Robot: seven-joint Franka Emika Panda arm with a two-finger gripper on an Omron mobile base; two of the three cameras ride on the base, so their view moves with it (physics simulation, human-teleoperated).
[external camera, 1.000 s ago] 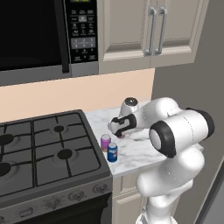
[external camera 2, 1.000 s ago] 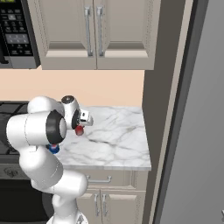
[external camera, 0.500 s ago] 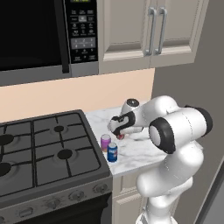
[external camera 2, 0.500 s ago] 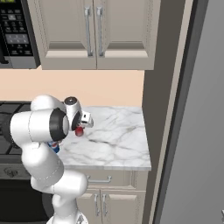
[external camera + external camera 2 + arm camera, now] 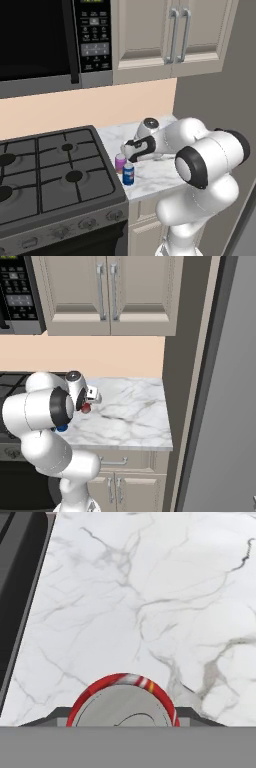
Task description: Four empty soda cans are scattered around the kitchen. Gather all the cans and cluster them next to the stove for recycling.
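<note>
My gripper [image 5: 128,150] is shut on the red soda can [image 5: 86,408] and holds it over the marble counter [image 5: 160,172], just right of the stove [image 5: 50,175]. Looking down from the hand, the red can's silvery top [image 5: 123,704] sits between my fingertips, with the stove's black edge [image 5: 15,587] at the left. A purple-pink can [image 5: 120,162] and a blue can [image 5: 128,174] stand upright on the counter beside the stove, in front of the gripper and a little to its left. My arm hides most of the blue can [image 5: 61,428] in the right base view.
A black microwave [image 5: 45,40] hangs over the stove, and beige wall cabinets [image 5: 172,35] hang over the counter. A tall grey panel [image 5: 225,381] closes off the counter's right end. Bare marble [image 5: 130,411] stretches to the right of the cans.
My hand has carried the red can a little to the left, toward the stove and the two standing cans. Those cans have not moved.
</note>
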